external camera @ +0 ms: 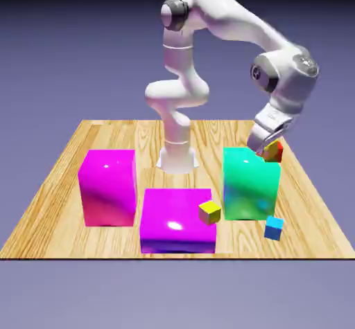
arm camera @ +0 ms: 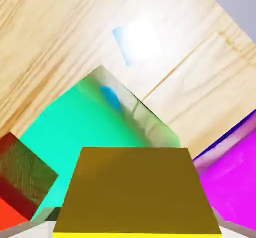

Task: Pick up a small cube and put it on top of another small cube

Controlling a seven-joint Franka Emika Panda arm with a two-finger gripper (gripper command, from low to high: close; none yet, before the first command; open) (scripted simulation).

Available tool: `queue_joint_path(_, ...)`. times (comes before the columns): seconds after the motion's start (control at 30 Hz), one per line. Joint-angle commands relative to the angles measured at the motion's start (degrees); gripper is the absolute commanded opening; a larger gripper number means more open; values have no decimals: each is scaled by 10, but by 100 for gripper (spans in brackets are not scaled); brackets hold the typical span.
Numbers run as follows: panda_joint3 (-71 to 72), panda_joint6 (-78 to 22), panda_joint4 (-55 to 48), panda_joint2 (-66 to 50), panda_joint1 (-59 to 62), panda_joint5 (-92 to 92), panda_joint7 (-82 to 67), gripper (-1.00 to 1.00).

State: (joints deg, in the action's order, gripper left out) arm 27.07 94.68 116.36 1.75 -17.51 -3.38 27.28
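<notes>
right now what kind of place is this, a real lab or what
Most likely a simulated test bench, not a real room: a wooden table floats before a plain blue-violet backdrop, glossy coloured blocks like the green block sit on it, and a white robot arm rises from near its middle.

No writing, label, brand, number or sign can be read anywhere here. The faces of the blocks and cubes are plain colour with only glossy reflections, the wooden table (external camera: 104, 137) shows nothing but grain, and the white arm (external camera: 229, 26) carries no marking that I can make out in either view.
</notes>
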Motion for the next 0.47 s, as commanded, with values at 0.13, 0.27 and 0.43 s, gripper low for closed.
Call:
queue_joint_path(0.13,33,20,48,29,-9,-26,-32,-100)
queue_joint_path(0.27,31,78,105,27,-7,-29,-28,100)
queue_joint_path(0.43,34,-7,22,30,-9,-25,-33,100)
